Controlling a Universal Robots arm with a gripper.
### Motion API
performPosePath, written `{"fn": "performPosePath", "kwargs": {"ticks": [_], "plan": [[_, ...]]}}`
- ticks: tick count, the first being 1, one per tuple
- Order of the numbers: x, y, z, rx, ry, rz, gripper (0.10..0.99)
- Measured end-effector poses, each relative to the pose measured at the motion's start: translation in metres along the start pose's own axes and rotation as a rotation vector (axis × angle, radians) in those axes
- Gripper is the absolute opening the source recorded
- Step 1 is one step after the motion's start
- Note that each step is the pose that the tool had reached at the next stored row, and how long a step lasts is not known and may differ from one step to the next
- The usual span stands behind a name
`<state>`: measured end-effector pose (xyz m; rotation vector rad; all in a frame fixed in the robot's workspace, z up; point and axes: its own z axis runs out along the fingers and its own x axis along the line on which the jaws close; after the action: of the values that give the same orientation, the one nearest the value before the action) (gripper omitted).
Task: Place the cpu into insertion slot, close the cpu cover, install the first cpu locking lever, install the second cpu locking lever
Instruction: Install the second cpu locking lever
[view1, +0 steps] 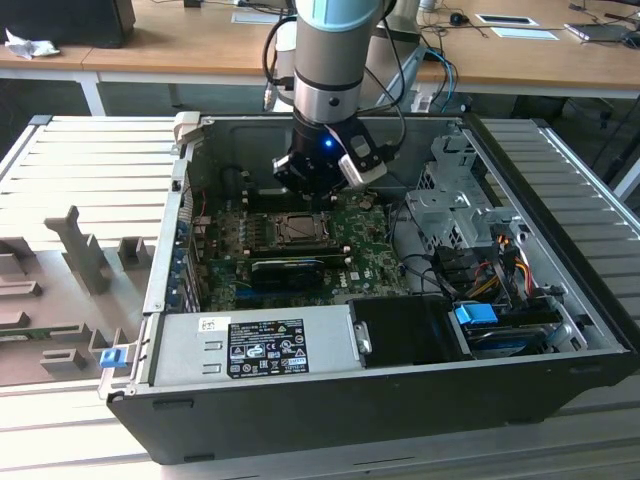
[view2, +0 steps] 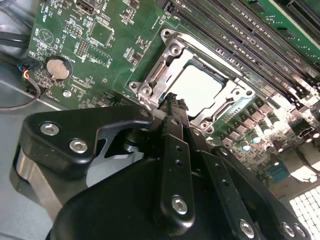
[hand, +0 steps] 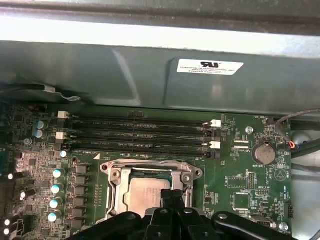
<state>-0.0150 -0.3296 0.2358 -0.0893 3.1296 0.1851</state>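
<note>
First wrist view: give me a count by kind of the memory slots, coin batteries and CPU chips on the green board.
Long black memory slots: 4
Round silver coin battery: 1
Square silver-grey CPU chip: 1
Total: 6

Even daylight, sharp focus; glare whitens the cpu (view2: 197, 89) top, case (hand: 150, 30) rim blown out
</note>
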Motion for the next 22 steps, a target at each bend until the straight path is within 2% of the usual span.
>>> {"fn": "performPosePath", "kwargs": {"ticks": [7,14,17,20,22], "plan": [[0.0005,-0.0084,-0.0012,0.0,0.0001,0.0,0.106],[0.0005,-0.008,-0.0099,0.0,0.0,0.0,0.106],[0.0005,-0.0089,-0.0109,0.001,0.0,0.0,0.106],[0.0008,-0.014,-0.0115,0.001,0.0001,0.0,0.106],[0.0012,-0.0204,-0.0122,0.0,0.0,0.0,0.106]]}}
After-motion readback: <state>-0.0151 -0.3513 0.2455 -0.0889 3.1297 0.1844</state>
